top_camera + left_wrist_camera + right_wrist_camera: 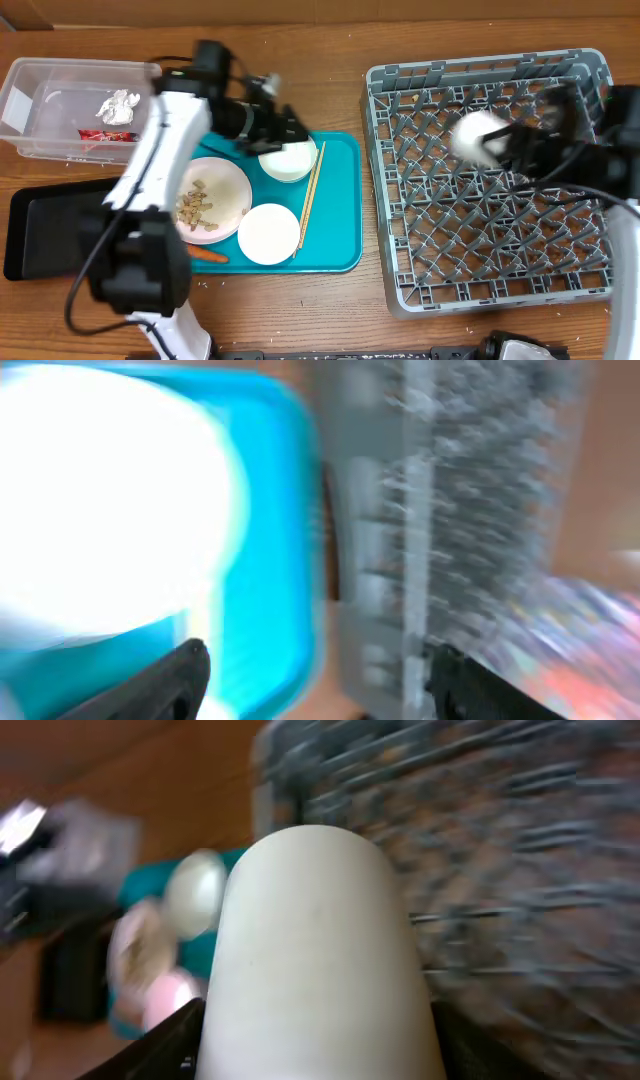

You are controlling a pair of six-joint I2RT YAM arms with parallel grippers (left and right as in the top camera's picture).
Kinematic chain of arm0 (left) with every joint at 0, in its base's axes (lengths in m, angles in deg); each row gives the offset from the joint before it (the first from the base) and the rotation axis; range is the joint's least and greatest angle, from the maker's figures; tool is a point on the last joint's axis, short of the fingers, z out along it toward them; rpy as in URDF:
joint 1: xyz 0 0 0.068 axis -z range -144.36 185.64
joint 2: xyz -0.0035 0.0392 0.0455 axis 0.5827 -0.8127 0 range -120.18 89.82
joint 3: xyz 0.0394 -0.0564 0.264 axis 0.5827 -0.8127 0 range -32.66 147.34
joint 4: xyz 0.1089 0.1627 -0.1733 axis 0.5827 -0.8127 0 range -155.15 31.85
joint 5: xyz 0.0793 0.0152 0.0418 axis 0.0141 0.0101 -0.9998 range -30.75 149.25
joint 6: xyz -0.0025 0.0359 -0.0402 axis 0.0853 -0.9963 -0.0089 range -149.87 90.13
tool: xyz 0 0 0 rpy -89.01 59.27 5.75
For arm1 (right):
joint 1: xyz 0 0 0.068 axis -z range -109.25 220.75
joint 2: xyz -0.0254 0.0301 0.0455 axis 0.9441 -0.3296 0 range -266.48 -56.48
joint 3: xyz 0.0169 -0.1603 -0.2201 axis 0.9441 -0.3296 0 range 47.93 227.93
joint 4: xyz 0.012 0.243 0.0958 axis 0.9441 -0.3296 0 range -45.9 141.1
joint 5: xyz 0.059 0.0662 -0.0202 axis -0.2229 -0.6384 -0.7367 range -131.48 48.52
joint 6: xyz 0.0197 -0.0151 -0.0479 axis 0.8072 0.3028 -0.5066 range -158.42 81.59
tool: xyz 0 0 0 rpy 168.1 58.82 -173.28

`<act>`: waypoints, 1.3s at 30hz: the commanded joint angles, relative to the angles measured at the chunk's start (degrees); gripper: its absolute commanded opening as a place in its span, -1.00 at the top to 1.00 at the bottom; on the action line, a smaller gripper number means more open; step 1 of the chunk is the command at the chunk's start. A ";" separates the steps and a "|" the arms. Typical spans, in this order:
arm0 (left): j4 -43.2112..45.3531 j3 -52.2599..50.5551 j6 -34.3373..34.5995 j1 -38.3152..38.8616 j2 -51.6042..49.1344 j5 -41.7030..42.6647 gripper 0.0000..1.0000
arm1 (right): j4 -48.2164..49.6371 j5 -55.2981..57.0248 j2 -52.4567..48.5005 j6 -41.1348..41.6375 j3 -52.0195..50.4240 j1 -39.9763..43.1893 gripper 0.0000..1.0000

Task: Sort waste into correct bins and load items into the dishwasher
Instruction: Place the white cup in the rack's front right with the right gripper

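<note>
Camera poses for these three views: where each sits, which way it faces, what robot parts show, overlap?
Overhead: above the table, looking down on teal plastic tray and grey plastic dish rack; left arm and right arm show.
Left wrist: on the left arm above the tray, facing down towards the rack; its dark fingers at the bottom; blurred.
Right wrist: above the rack, facing back towards the tray; its fingers flank a white cylindrical cup.
Shared: tray and rack appear in all three.

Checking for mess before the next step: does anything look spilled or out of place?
A carrot piece lies loose near the tray's lower left corner, off the scrap plate. No crumbs dot the table beside the clear bin. The cup in the right gripper looks intact.
</note>
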 commanded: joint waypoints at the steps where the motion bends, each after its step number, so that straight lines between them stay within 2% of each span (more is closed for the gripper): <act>1: -2.69 3.93 0.15 -4.35 9.79 -24.63 -0.43 | -2.78 19.32 0.37 9.57 5.66 7.08 0.42; 5: -3.10 3.98 3.17 -7.23 15.52 -36.44 -0.55 | -4.70 23.52 -0.66 11.04 5.77 14.32 0.43; 9: -3.13 3.98 3.08 -8.04 18.73 -40.17 -0.61 | -10.60 25.20 -5.40 11.82 5.70 20.46 0.42; 15: -4.66 3.87 3.10 -7.98 18.56 -40.06 -0.64 | -16.13 28.79 -13.81 11.82 5.66 22.99 0.42; 19: -5.51 3.85 3.10 -8.00 18.51 -40.09 -0.63 | -16.31 32.48 -17.16 12.55 5.66 22.99 0.42; 24: -7.17 3.85 3.08 -8.00 18.51 -40.13 -0.63 | -15.10 36.81 -19.02 15.04 5.66 22.99 0.42; 32: -7.41 3.85 3.04 -8.00 18.51 -40.13 -0.63 | -14.32 37.42 -19.08 15.04 5.66 22.99 0.38; 35: -7.37 3.85 2.86 -8.00 18.51 -40.15 -0.64 | -14.53 36.92 -19.15 15.02 5.66 22.99 -0.36; 36: -7.34 3.85 2.86 -8.00 18.51 -40.15 -0.64 | -14.53 36.63 -19.15 15.02 5.66 22.97 -0.54; 39: -7.34 3.85 2.86 -8.00 18.51 -40.15 -0.64 | -14.56 36.52 -19.15 15.02 5.66 22.97 -0.70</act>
